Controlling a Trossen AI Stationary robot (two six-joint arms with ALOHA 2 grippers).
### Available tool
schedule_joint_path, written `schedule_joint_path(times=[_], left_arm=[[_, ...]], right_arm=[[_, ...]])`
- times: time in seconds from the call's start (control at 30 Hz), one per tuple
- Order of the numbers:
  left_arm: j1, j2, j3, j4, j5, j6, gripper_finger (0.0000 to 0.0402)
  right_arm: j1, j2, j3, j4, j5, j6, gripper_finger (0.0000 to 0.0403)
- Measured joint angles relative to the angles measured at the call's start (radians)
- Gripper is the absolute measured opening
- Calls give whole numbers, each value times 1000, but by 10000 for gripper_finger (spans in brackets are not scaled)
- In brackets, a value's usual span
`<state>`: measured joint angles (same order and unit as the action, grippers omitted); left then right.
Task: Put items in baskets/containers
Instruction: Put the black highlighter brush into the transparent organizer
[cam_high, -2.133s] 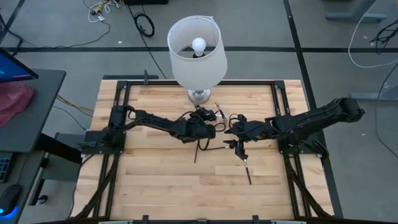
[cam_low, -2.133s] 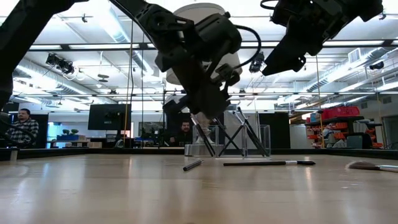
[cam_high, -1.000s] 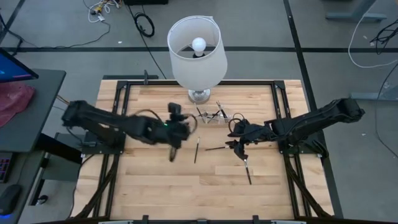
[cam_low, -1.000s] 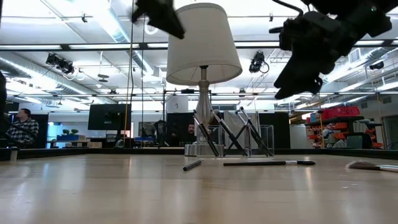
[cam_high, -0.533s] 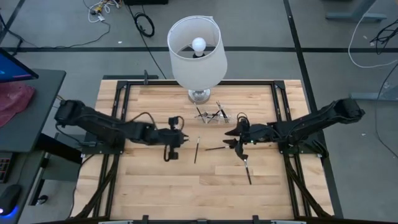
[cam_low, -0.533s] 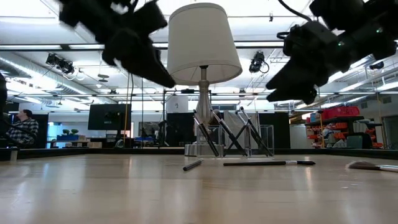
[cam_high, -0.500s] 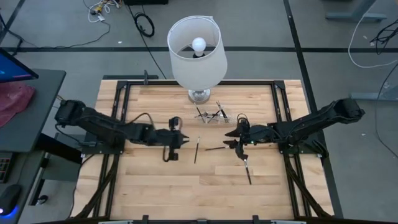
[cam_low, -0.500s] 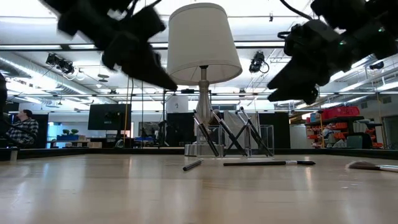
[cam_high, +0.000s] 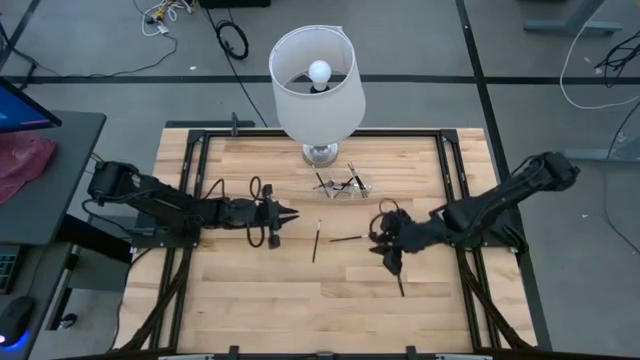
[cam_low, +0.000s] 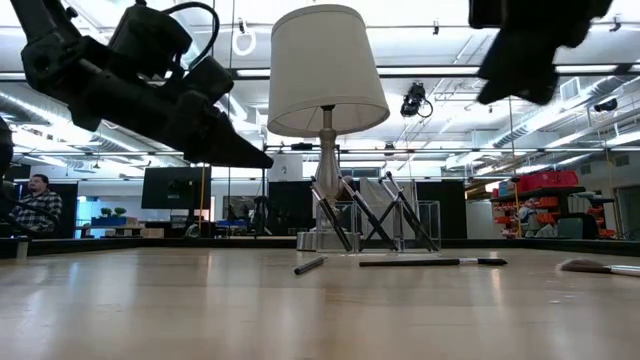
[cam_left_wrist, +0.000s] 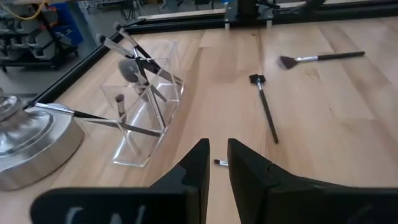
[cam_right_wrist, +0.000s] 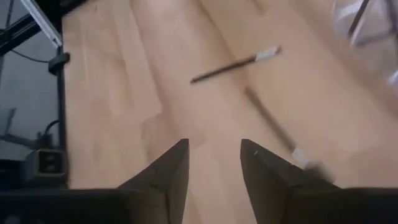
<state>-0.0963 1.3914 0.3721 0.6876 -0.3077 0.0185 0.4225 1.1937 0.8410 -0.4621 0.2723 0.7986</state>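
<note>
Since half a second ago, both arms have shifted: the left gripper (cam_high: 288, 213) has drawn a little toward the left side of the light wooden table (cam_high: 240, 300) and now points level toward the centre, while the right gripper (cam_high: 388, 250) has dropped toward the near edge, over the bristle end of a dark slim brush (cam_high: 398, 276) lying there.

In the left wrist view the left gripper's (cam_left_wrist: 216, 167) dark fingers stand nearly together, only a narrow slit between them, holding nothing. In the right wrist view the right gripper's (cam_right_wrist: 214, 163) fingers are spread apart and empty above bare wood.

A small clear rectangular plastic box (cam_high: 347, 187) sits just in front of the round silver base of the white-shaded lamp (cam_high: 319, 153), with several thin brushes (cam_left_wrist: 138, 59) leaning in it, bristles up. Loose on the table are a dark-handled brush (cam_high: 316, 240) near the middle, a short dark brush (cam_high: 346, 238) just to its right, and a fan-shaped brush (cam_left_wrist: 318, 58) seen farther off in the left wrist view.
</note>
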Motion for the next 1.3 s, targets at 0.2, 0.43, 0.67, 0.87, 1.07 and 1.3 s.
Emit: schedule_joint_path(times=[0.2, 0.43, 0.67, 0.87, 1.07, 1.3], left_arm=[[0, 0, 0, -5, 27, 0, 60], [2, 0, 0, -4, 26, 15, 60], [15, 0, 0, -4, 25, 19, 60], [17, 0, 0, -3, 24, 19, 60], [17, 0, 0, -3, 24, 19, 60], [17, 0, 0, -3, 24, 19, 60]], right_arm=[[116, 108, 13, -122, -27, 305, 151], [213, 266, 13, -258, -55, 630, 151], [255, 422, 13, -259, -55, 750, 151], [265, 498, 17, -254, -3, 848, 151], [295, 547, 18, -267, 71, 879, 119], [332, 564, 16, -266, 150, 931, 13]])
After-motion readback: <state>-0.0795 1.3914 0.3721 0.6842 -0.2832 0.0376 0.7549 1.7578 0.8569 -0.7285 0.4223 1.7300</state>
